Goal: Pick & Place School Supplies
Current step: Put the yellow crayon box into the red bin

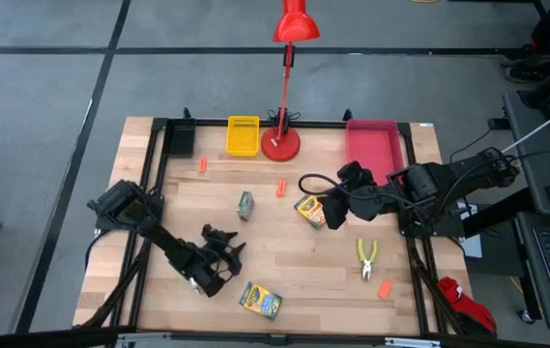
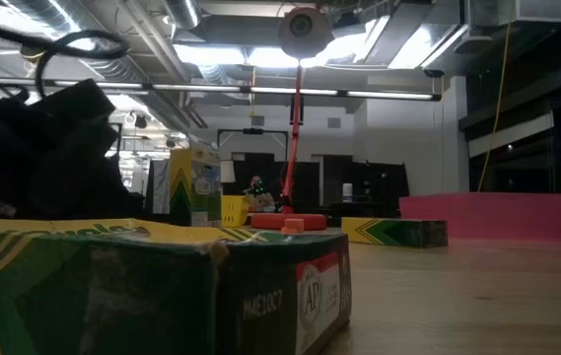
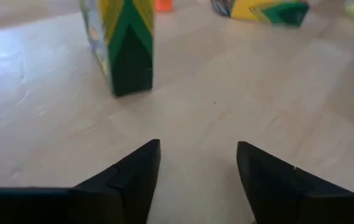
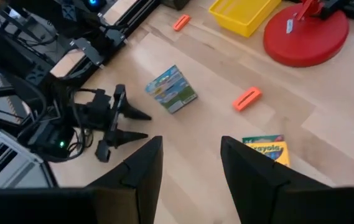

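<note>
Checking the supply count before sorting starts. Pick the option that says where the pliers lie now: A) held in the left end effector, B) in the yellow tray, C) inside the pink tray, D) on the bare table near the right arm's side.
D: the pliers lie flat on the wood, below the right end effector in the high view, outside the pink tray and yellow tray; the left end effector is open and empty.

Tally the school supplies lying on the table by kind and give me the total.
Crayon boxes: 3
Orange pieces: 3
Pliers with lime-green handles: 1 in view
Total: 7
</note>
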`<state>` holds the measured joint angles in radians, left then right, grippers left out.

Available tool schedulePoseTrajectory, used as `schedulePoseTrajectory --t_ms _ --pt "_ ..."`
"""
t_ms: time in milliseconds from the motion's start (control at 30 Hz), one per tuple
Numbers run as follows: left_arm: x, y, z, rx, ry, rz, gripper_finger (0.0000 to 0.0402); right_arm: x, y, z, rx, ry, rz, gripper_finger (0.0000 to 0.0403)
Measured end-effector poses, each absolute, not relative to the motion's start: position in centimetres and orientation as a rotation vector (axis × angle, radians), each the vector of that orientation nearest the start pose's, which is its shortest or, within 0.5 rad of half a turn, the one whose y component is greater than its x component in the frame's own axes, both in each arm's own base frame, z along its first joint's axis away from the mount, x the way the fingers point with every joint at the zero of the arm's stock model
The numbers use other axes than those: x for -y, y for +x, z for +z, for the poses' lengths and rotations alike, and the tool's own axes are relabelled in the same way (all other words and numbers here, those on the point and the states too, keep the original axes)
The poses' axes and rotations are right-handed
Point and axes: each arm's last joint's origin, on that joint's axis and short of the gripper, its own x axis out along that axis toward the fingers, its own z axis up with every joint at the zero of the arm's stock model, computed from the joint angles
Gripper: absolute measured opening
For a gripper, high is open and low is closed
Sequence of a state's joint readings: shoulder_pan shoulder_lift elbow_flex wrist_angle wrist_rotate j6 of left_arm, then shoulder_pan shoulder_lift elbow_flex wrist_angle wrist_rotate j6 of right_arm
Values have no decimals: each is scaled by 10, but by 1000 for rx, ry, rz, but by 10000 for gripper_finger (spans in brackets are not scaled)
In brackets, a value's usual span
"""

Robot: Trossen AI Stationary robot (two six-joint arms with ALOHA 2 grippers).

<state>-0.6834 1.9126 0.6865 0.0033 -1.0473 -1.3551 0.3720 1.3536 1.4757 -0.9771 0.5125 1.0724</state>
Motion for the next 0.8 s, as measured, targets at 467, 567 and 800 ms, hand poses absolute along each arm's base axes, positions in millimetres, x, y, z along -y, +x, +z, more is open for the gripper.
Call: schedulePoseTrajectory --t_ms 467,567,800 --pt "134 247 81 -394 -407 793 260 -87 240 385 -592 703 -482 164" --pt "136 245 84 -383 -412 784 259 -88 236 389 -567 701 -480 164" --pt "128 243 90 -402 -385 822 259 -87 231 393 -545 702 -478 164"
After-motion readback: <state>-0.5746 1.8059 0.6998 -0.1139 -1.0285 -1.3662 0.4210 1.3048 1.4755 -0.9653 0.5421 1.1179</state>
